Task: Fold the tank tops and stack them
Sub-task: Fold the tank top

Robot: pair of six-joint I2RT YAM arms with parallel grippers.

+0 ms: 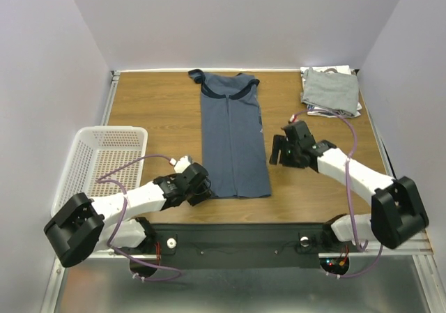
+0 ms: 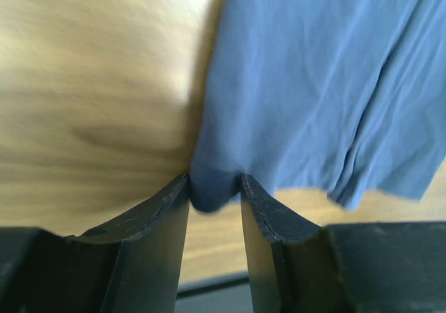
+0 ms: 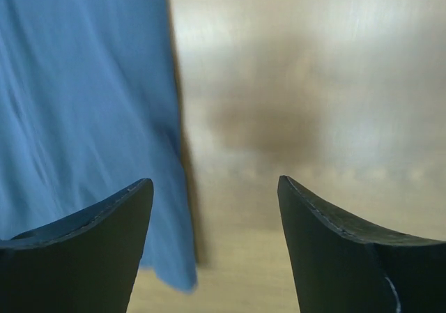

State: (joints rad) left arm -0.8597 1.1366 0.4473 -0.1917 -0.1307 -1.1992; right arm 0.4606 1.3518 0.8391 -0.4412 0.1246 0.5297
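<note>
Wooden table (image 1: 153, 104): left gripper (image 2: 214, 187) straddles a corner of the slate-blue tank top (image 2: 313, 83). Right gripper (image 3: 216, 201) hangs spread beside its edge. White mesh basket (image 1: 77, 153) lies left of the left gripper.

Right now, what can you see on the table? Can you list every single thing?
slate-blue tank top: one, blue with navy trim, lying flat in a long strip mid-table
folded tank tops: at least two, grey on top of white, stacked at the far right corner
white plastic mesh basket: one, white, at the left edge
brown wooden table: one, brown, under everything
left gripper: one, black, fingers either side of the blue top's near left corner
right gripper: one, black, open over bare wood beside the blue top's right edge
</note>
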